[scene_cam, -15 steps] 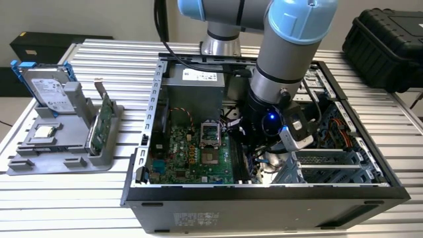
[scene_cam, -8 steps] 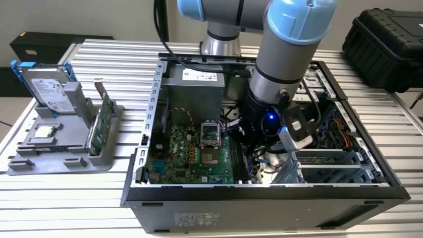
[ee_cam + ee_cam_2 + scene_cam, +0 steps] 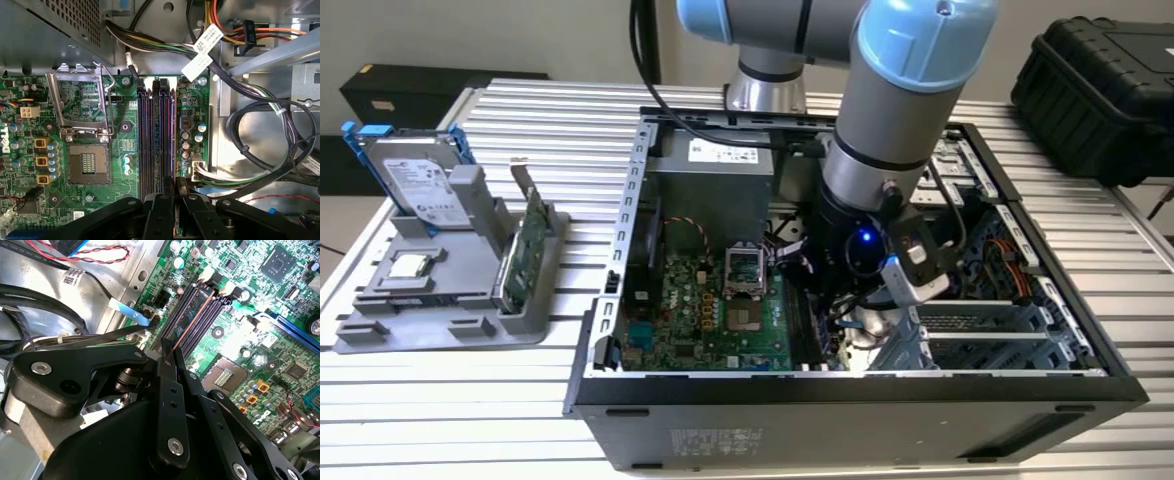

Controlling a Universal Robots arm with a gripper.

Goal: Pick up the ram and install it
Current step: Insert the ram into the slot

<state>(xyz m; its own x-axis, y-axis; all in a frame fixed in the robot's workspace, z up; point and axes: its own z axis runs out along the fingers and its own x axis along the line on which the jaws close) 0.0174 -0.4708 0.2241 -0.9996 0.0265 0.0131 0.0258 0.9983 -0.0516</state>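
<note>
Ribbed metal worktop (image 3: 480, 400), carrying an open desktop computer case (image 3: 854, 420) laid on its side, with a grey parts stand (image 3: 440, 300) well apart from it toward the exterior view's left. Black hard case (image 3: 1101, 90) behind, at the exterior view's right. Robot arm (image 3: 907, 110), grey with light blue joint caps, reaching down into the case. Green motherboard (image 3: 707, 310) on the case floor, with an open processor socket (image 3: 87, 165), its metal retention frame (image 3: 82, 102) raised. Hard drive in a blue frame (image 3: 414, 180), upright at the back of the stand; green circuit card with metal bracket (image 3: 531, 245), upright in the stand beside it; a small silver chip (image 3: 408, 265) lying flat on the stand. Cable bundles (image 3: 260, 150) beside the board, one with a white label (image 3: 202, 52). Row of long memory slots (image 3: 156, 135) next to the socket. Hand (image 3: 176, 187), black, directly over the middle of the slots; its fingers (image 3: 167, 365) are pressed close together on the ram (image 3: 174, 160), a thin dark stick held on edge, its orange-toned edge (image 3: 192, 322) running along the slot row. Whether it is seated in a slot cannot be told.
</note>
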